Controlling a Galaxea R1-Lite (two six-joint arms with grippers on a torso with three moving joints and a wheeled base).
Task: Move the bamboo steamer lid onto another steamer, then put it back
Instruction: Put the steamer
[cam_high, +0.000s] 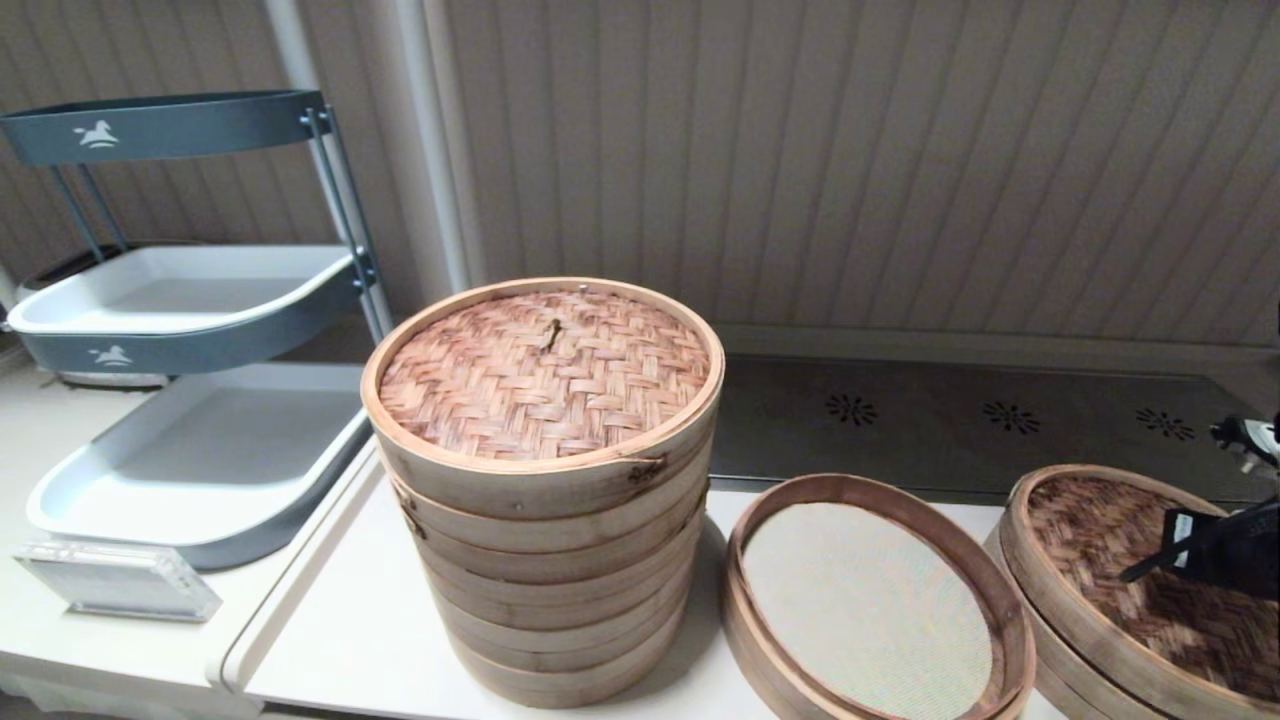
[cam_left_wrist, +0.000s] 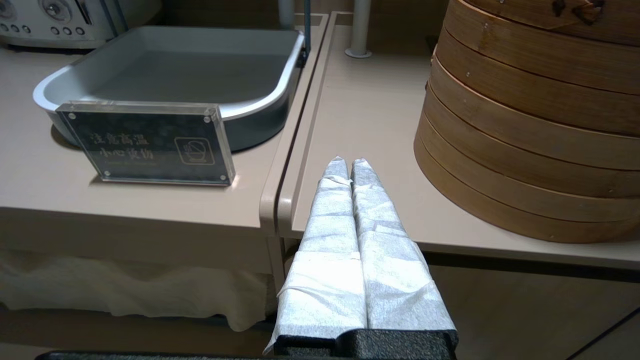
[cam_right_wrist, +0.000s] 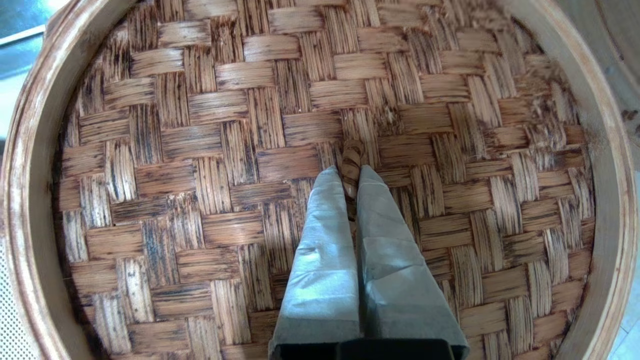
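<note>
The bamboo steamer lid (cam_high: 1100, 540), dark herringbone weave in a pale band rim, lies on a steamer base at the table's far right. It fills the right wrist view (cam_right_wrist: 200, 150). My right gripper (cam_right_wrist: 350, 172) comes down on its middle and is shut on the small centre knot (cam_right_wrist: 351, 152); in the head view it (cam_high: 1130, 575) shows as a dark shape over the lid. To the left of the lid, another steamer (cam_high: 850, 487) stands uncovered, its cream liner (cam_high: 865, 610) showing. My left gripper (cam_left_wrist: 348, 161) is shut on nothing, low at the table's front edge.
The tall stack of pale tiers (cam_high: 545, 520) with its reddish-tan lid stands left of the open steamer, close to my left gripper (cam_left_wrist: 525, 125). Grey trays on a rack (cam_high: 190, 300) and an acrylic sign (cam_high: 115, 580) are at the far left. A dark metal strip (cam_high: 1000, 420) runs behind.
</note>
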